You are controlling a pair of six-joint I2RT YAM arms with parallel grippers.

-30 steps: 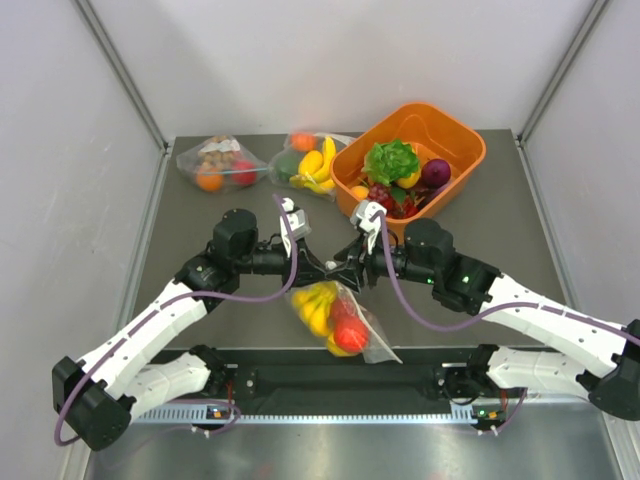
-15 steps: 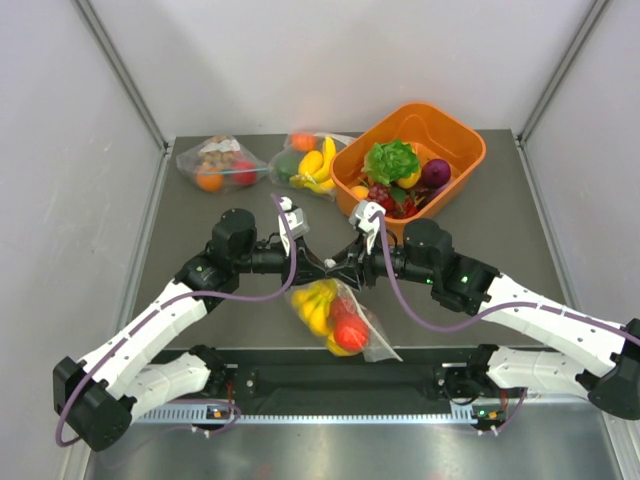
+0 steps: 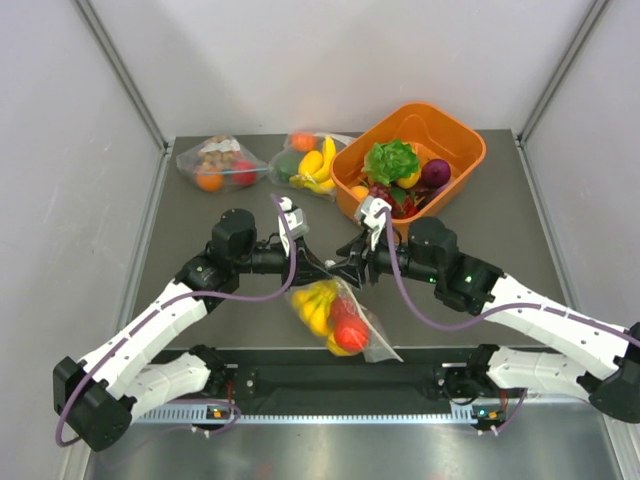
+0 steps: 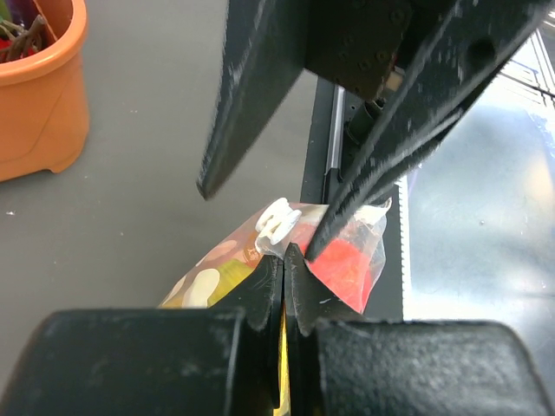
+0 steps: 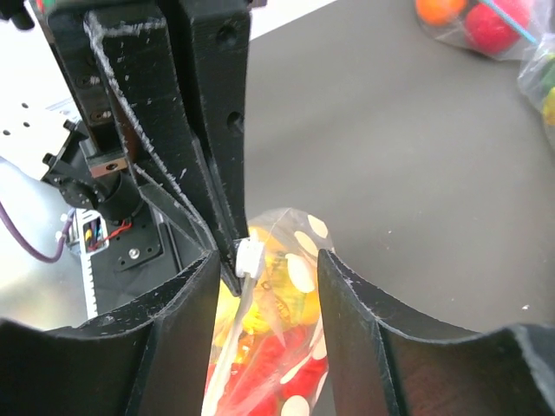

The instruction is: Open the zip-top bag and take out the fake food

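Observation:
The polka-dot zip-top bag [image 3: 338, 318] hangs just above the table's near middle, with a yellow banana bunch [image 3: 314, 303] and a red round fruit [image 3: 351, 334] inside. My left gripper [image 3: 318, 270] is shut on the bag's top edge [image 4: 260, 251], beside the white zip slider [image 4: 277, 221]. My right gripper [image 3: 347, 272] is open. Its fingers straddle the bag's top [image 5: 299, 260], with the slider [image 5: 250, 257] close to the left finger [image 5: 186, 303]. The rest of the fake food in the bag shows only as yellow and red through the plastic.
An orange bin [image 3: 470, 150] with green lettuce and purple grapes stands at the back right. Two plain clear bags of toys lie at the back, one on the left [image 3: 218, 163] and one next to the bin [image 3: 308, 160]. The metal rail [image 3: 330, 380] runs along the near edge.
My right gripper has barely moved and is still close beside the left one. The left gripper and the bag have stayed nearly still.

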